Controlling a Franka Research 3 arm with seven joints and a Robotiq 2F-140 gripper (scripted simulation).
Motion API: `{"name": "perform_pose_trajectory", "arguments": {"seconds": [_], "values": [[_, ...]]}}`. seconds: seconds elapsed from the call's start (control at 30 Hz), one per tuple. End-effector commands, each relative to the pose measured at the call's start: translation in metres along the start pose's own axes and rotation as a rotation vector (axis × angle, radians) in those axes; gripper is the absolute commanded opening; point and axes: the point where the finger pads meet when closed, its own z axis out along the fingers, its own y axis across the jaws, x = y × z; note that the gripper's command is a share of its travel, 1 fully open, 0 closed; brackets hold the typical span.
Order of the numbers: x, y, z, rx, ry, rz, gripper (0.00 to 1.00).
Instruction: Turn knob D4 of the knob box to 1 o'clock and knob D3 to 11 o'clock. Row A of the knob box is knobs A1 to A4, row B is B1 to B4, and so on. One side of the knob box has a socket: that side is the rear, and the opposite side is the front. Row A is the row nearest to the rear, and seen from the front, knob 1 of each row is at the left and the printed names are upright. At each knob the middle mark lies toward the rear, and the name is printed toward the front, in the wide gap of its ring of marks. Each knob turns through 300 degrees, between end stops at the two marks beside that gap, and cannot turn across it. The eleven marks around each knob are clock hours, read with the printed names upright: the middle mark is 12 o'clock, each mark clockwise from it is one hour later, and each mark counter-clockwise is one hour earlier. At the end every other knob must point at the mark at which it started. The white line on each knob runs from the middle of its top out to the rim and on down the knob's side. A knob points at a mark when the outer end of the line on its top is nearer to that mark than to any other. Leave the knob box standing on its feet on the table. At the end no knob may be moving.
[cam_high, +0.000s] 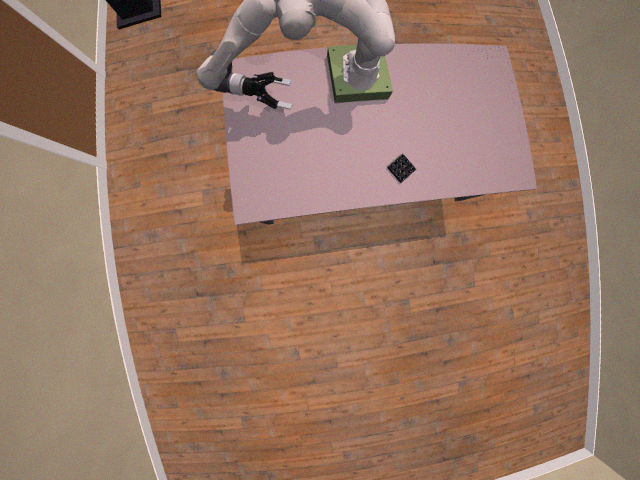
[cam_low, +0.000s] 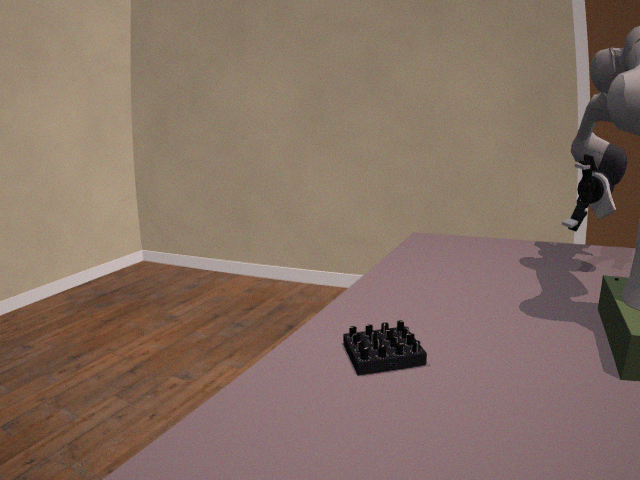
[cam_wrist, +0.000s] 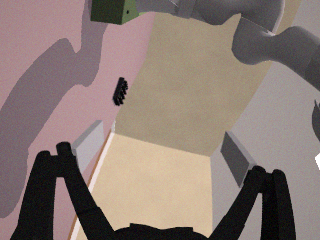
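Top view: the knob box (cam_high: 401, 167) is standing on the mauve table (cam_high: 465, 103), turned about forty-five degrees to the table's edges and lying toward the near long edge, right of the table's middle. The arm's green base plate (cam_high: 336, 93) is sitting at the far long edge. The arm is reaching left from its base, and the gripper (cam_high: 283, 93) is hovering above the far left corner of the table, well apart from the knob box. Its two fingers are spread wide and are gripping nothing; the light finger pads (cam_high: 284, 105) are pointing right, toward the base plate.

Exterior view: the knob box (cam_low: 385, 347) is resting flat on the table (cam_low: 465, 413), its sixteen knobs standing upright in a four-by-four grid. Individual names, marks and white lines are too small to read here. The gripper (cam_low: 577, 195) is hanging high above the table at the right edge of the picture.

Wrist view: the open fingers are framing the distant knob box (cam_wrist: 120, 91).
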Motion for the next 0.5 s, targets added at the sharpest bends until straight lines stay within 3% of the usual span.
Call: {"name": "perform_pose_trajectory", "arguments": {"seconds": [0.0,0.07,0.33,0.47], "values": [[-0.013,-0.005,0.005,0.052,0.056,-0.052,1.0],[-0.033,-0.002,0.017,0.098,0.146,-0.1,1.0],[-0.082,0.006,0.049,0.197,0.371,-0.236,1.0],[-0.084,0.007,0.05,0.2,0.378,-0.241,1.0]]}}
